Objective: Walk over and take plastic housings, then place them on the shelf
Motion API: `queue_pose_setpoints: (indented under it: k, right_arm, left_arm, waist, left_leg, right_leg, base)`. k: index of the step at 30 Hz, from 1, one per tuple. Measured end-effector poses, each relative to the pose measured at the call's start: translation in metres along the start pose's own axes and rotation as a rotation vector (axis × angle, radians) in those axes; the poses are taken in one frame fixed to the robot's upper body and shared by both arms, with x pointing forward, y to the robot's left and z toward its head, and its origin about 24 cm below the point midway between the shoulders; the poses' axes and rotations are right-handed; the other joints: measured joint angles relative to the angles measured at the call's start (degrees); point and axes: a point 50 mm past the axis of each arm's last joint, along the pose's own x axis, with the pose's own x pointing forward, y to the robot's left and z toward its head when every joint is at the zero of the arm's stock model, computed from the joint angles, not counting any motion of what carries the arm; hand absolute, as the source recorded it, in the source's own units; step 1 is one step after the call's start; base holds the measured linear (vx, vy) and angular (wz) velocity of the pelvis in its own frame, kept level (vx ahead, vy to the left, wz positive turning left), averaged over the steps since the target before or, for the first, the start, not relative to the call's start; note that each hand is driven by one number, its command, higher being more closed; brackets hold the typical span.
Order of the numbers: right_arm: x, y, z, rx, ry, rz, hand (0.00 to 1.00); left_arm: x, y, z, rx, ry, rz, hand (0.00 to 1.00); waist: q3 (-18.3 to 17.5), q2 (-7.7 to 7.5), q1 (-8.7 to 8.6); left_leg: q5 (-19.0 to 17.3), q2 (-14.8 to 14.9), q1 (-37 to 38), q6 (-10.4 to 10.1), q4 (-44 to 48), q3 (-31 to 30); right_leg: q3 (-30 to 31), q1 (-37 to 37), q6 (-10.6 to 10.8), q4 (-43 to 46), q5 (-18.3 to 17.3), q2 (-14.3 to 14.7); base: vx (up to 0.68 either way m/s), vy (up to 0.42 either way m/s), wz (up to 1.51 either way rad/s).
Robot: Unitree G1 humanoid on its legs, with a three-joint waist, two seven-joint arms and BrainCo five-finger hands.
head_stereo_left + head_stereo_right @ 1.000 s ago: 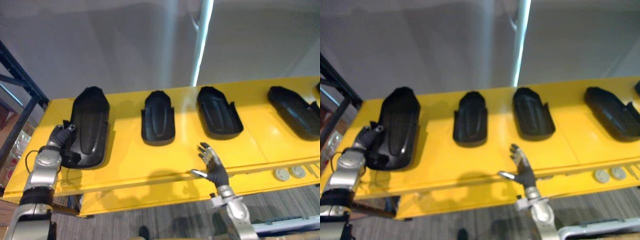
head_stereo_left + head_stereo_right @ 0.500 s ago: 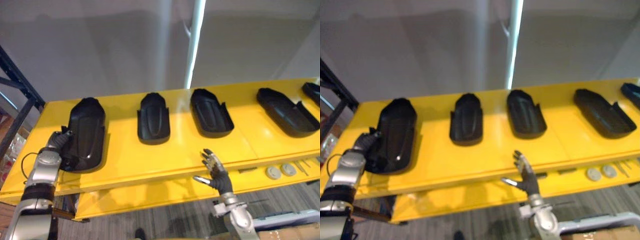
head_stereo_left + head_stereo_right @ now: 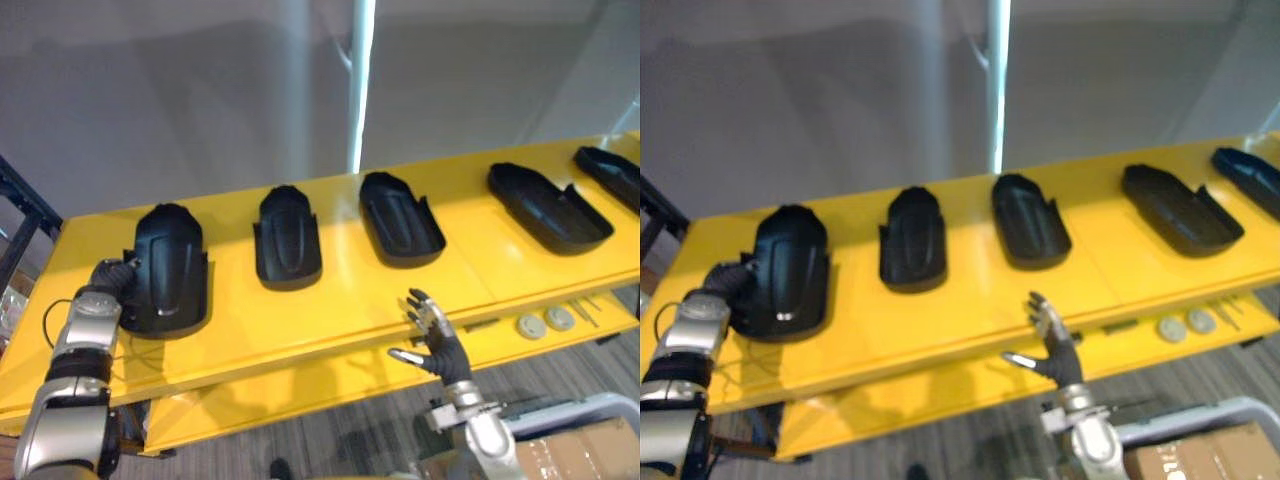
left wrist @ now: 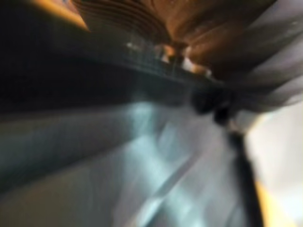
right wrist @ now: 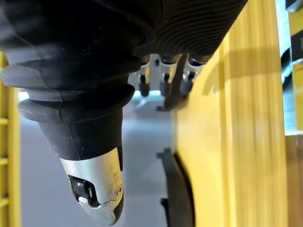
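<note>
Several black plastic housings lie in a row on the yellow shelf [image 3: 330, 310]. The leftmost housing [image 3: 170, 268] rests flat near the shelf's left end. My left hand [image 3: 110, 275] is against that housing's left edge; its grip is hidden. Further right lie a second housing [image 3: 287, 238], a third housing [image 3: 400, 217] and a long housing [image 3: 548, 207]. My right hand [image 3: 435, 338] hovers open in front of the shelf's front edge, palm facing left, holding nothing. In the right wrist view its straight fingers [image 5: 165, 80] run beside the yellow shelf edge [image 5: 236, 118].
A dark rack post [image 3: 20, 215] stands left of the shelf. Two round white discs [image 3: 545, 323] lie on the lower yellow ledge at the right. A cardboard box [image 3: 580, 455] sits at the lower right. A grey wall with a bright vertical strip [image 3: 358, 90] backs the shelf.
The whole picture has shifted, so the camera moved. My left hand stays at the leftmost housing's edge. My right hand stays open before the shelf.
</note>
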Motion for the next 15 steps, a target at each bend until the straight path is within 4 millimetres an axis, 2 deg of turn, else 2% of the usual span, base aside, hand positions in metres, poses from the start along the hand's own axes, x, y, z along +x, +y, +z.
queue_pose_setpoints:
  k: [7, 10, 12, 13, 14, 15]
  right_arm:
    - [0.002, -0.001, 0.012, -0.009, -0.065, 0.014, 0.0]
    - [0.007, 0.003, 0.032, 0.008, -0.189, 0.054, 0.0]
    - [0.02, 0.013, 0.059, 0.028, -0.382, 0.133, 0.0]
    - [0.024, 0.016, 0.065, 0.038, -0.426, 0.153, 0.0]
    - [0.033, 0.024, 0.077, 0.047, -0.509, 0.203, 0.0]
    - [0.042, 0.035, 0.089, 0.057, -0.592, 0.267, 0.0]
  left_arm:
    - [0.0, 0.01, 0.01, -0.079, -0.037, 0.128, 0.0]
    - [-0.001, 0.017, 0.026, -0.111, -0.136, 0.217, 0.0]
    - [-0.006, 0.024, 0.051, -0.151, -0.282, 0.299, 0.0]
    - [-0.009, 0.026, 0.058, -0.162, -0.324, 0.317, 0.0]
    - [-0.016, 0.028, 0.072, -0.186, -0.417, 0.354, 0.0]
    - [-0.031, 0.036, 0.086, -0.248, -0.553, 0.411, 0.0]
  waist:
    - [0.0, 0.03, -0.23]
    - [0.0, 0.07, 0.06]
    - [0.0, 0.08, 0.15]
    - [0.1, 0.09, 0.31]
    - [0.0, 0.1, 0.78]
    - [0.1, 0.17, 1.92]
  left_leg:
    - [0.1, 0.5, 0.0, -0.1, 0.0, 0.9]
    - [0.1, 0.4, -0.1, -0.1, 0.0, 0.7]
    - [0.5, 0.2, -0.8, 0.0, 0.0, -0.9]
    - [0.5, 0.2, -1.0, 0.0, 0.0, -1.1]
    - [0.7, 0.1, -1.1, 0.0, 0.0, -1.9]
    - [0.9, 0.1, -1.4, 0.0, 0.1, -2.5]
  right_leg:
    - [0.9, -0.9, 0.0, 0.6, 0.0, 0.5]
    - [0.7, -0.8, 0.0, 0.6, 0.0, 0.4]
    - [-0.2, -0.8, 0.0, 0.5, 0.0, 0.4]
    - [-0.5, -0.8, 0.0, 0.5, 0.0, 0.4]
    - [-1.3, -0.5, -0.1, 0.5, 0.0, 0.4]
    - [-2.1, -0.3, -0.1, 0.3, -0.1, 0.5]
  base:
    - [-0.01, -0.003, -0.07]
    - [0.0, 0.003, 0.04]
    - [0.0, 0.002, 0.2]
    - [-0.01, -0.003, 0.27]
    - [-0.01, -0.007, 0.25]
    - [-0.01, -0.014, 0.25]
